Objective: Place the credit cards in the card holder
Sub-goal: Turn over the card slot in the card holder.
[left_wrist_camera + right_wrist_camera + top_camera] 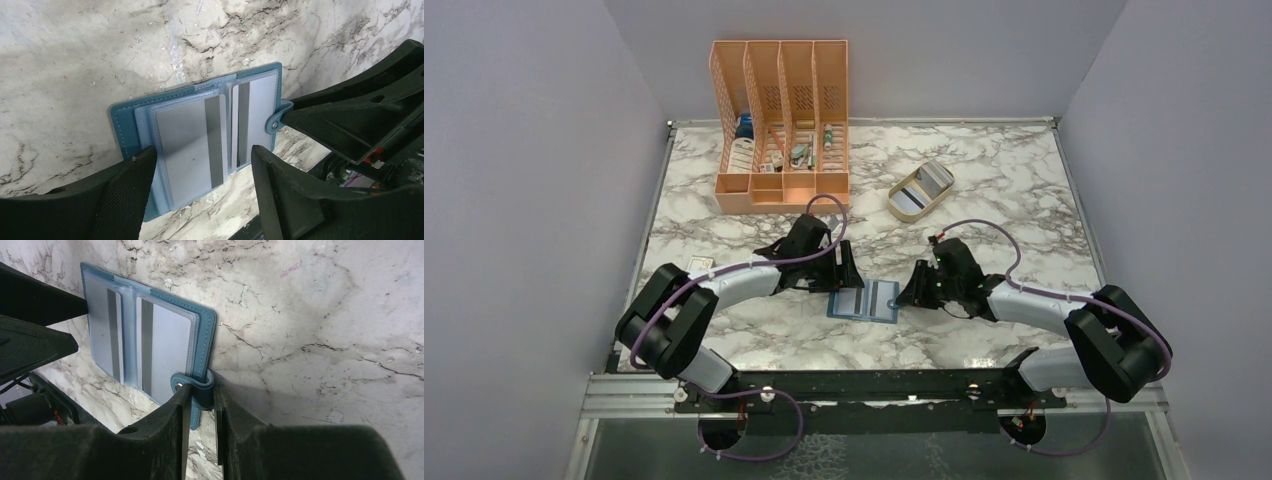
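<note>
The teal-blue card holder lies open and flat on the marble, between my two grippers. Each clear inner slot holds a grey credit card with a dark stripe: one in the left half, one in the right half. The same two cards show in the right wrist view. My left gripper stands open just over the holder's far-left part, touching nothing. My right gripper is shut on the holder's strap at its right edge, beside the stud.
An orange slotted file rack with small items stands at the back left. A beige oval tray at the back right holds a pale grey flat piece. A small white box lies by the left arm.
</note>
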Controlling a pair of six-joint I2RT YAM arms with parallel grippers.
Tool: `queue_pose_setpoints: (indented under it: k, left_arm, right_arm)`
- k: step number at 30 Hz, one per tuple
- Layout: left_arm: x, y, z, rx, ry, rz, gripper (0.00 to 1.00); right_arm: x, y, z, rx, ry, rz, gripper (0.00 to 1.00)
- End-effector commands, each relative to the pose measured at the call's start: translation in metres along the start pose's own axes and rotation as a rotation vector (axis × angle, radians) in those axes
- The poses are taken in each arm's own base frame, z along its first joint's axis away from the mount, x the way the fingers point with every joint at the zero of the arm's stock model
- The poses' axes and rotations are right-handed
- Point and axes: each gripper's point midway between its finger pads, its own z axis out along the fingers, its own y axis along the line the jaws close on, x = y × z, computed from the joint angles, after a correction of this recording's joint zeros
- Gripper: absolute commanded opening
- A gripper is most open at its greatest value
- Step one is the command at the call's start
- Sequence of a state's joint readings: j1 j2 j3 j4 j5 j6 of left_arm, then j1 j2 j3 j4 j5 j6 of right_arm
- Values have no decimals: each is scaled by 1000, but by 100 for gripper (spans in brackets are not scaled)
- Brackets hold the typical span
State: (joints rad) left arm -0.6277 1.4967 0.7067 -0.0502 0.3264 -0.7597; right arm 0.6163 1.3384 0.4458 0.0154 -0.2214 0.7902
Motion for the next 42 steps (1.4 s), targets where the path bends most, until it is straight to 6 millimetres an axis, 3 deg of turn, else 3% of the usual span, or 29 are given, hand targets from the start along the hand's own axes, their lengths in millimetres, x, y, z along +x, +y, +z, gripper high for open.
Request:
queue_pose_setpoints:
  k: [1,11,20,28,32,38,42]
  left_arm:
    - [7,-6,4,57,24,-21,72]
    - [-2,-50,-17,223,5,-55,71]
    - [1,-66,-19,287,15,-73,71]
    - [3,-59,-14,268,18,-67,65]
    - [0,-45,-15,180,-8,-48,61]
    - [-12,-17,-26,-12,-82,9,59]
    - [-21,-7,-37,-89,-130,46,59]
  right_arm:
    - [-3,2,-2,-4,-19,-21,23]
    - [-6,6,-2,-16,-26,-26,23]
    - [-10,6,-4,-5,-35,-39,28]
    - [-17,5,-11,30,-56,-55,30]
    - [-29,6,-21,66,-92,-77,32]
    - [-61,21,-41,85,-189,-141,35]
    - [-94,28,-52,148,-276,-203,36]
